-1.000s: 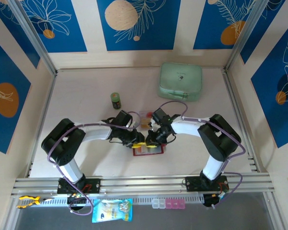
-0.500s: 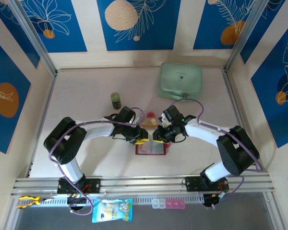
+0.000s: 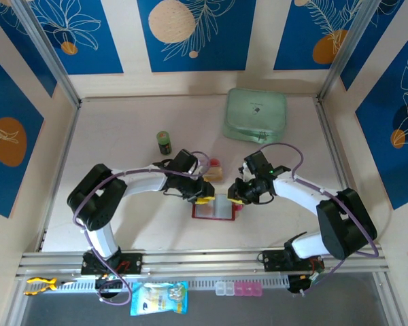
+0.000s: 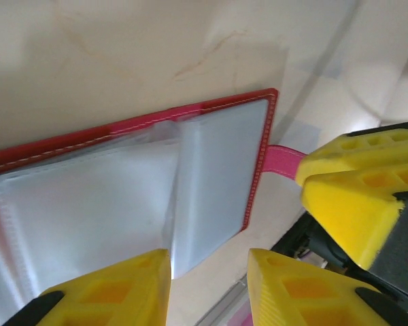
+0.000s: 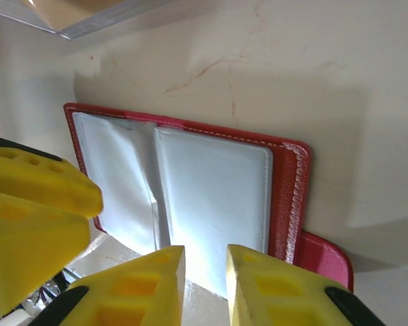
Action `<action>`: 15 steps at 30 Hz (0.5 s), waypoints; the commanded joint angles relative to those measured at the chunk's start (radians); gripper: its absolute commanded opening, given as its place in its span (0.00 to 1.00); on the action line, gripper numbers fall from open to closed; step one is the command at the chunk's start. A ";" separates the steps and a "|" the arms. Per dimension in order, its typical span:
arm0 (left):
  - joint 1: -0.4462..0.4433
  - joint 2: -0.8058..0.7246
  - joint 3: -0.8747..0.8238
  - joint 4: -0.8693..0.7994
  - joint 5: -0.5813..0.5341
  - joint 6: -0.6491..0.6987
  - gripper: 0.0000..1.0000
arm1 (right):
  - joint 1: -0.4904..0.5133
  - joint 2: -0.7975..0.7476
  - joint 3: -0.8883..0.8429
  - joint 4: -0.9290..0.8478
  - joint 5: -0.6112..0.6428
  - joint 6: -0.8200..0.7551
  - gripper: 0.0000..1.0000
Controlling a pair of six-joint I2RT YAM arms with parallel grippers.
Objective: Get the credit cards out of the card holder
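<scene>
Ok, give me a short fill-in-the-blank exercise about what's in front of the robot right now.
1. The card holder lies ___, not folded shut.
2. Its border is ___.
3. The left gripper and the right gripper both have ___ fingers.
4. The mint-green case lies ___ from the arm bases than the card holder.
Missing words: open; red; yellow; farther.

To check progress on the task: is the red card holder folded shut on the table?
No, the card holder lies spread open on the table, with its clear sleeves facing up.

Overhead view, wrist views near card holder (image 4: pixel 221 176)
</scene>
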 commanded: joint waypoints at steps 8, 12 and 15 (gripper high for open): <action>0.061 -0.080 -0.044 -0.138 -0.092 0.072 0.34 | -0.018 0.100 -0.031 0.037 -0.075 -0.010 0.36; 0.091 -0.119 -0.082 -0.140 -0.102 0.076 0.34 | 0.005 0.145 0.004 0.057 -0.089 -0.014 0.33; 0.110 -0.149 -0.117 -0.137 -0.107 0.075 0.34 | 0.016 0.173 0.030 0.075 -0.099 -0.018 0.30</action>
